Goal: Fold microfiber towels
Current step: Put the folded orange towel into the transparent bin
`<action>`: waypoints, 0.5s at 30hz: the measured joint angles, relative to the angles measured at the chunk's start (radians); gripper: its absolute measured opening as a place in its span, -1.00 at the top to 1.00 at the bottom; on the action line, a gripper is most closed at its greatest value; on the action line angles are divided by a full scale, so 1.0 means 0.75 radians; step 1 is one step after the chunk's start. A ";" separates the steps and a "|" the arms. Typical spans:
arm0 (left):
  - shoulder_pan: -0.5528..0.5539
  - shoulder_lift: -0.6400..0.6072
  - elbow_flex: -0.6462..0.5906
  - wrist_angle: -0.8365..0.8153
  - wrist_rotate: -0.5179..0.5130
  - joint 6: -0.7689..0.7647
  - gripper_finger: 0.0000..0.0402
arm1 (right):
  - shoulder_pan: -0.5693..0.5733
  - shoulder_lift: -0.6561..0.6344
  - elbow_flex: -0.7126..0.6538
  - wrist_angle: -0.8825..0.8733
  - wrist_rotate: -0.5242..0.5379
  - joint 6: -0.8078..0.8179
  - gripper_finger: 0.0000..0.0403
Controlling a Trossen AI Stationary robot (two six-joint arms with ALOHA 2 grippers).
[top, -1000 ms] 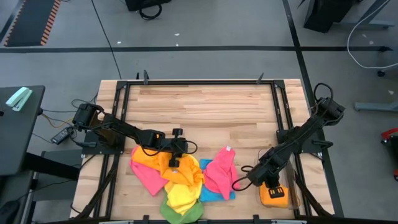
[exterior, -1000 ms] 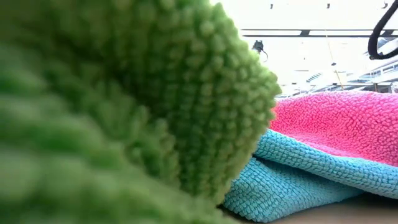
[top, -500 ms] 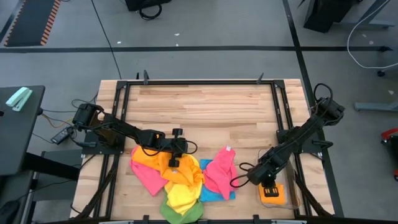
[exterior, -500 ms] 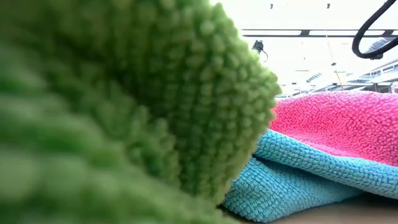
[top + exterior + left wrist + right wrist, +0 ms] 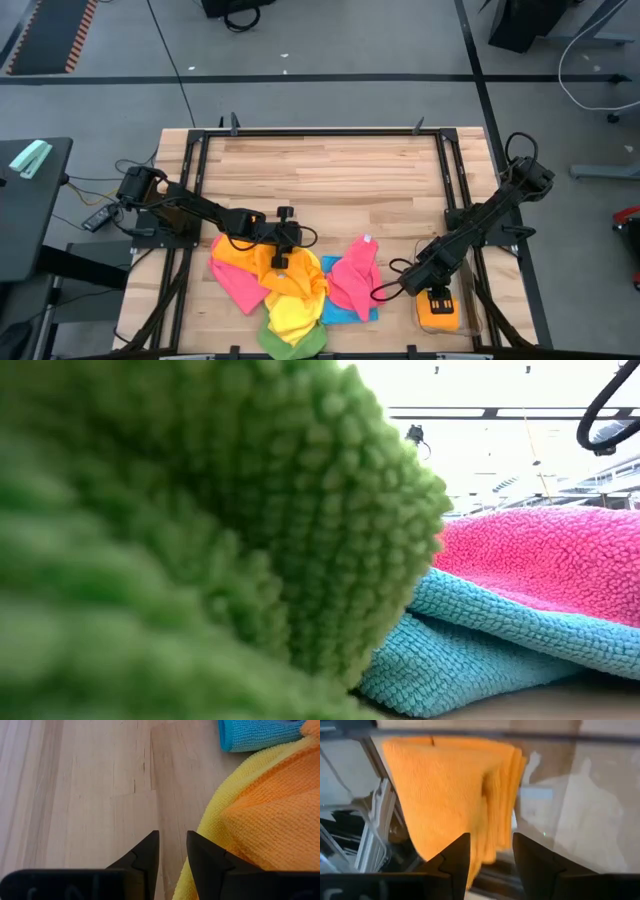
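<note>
Right gripper (image 5: 489, 851): you are seeing jaws parted, released, hanging over folded orange towel (image 5: 452, 792) in clear bin (image 5: 570, 815).
Left gripper (image 5: 170, 847): jaws standing slightly apart, gripping nothing, beside yellow towel (image 5: 210, 820) in pile.
Writing: none readable.

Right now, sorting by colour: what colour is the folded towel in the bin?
Orange; the folded towel shows best in the right wrist view.
</note>
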 joint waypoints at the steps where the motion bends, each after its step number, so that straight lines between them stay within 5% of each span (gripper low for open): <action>1: 0.000 0.000 0.000 0.000 0.000 0.000 0.47 | 0.000 0.000 0.016 -0.043 0.001 -0.007 0.24; 9: 0.000 0.000 0.000 -0.009 0.001 -0.008 0.47 | 0.030 0.000 -0.005 -0.142 0.318 -0.103 0.36; 15: 0.000 0.000 0.000 -0.052 0.001 -0.030 0.47 | 0.070 0.000 -0.125 0.032 0.330 -0.061 0.44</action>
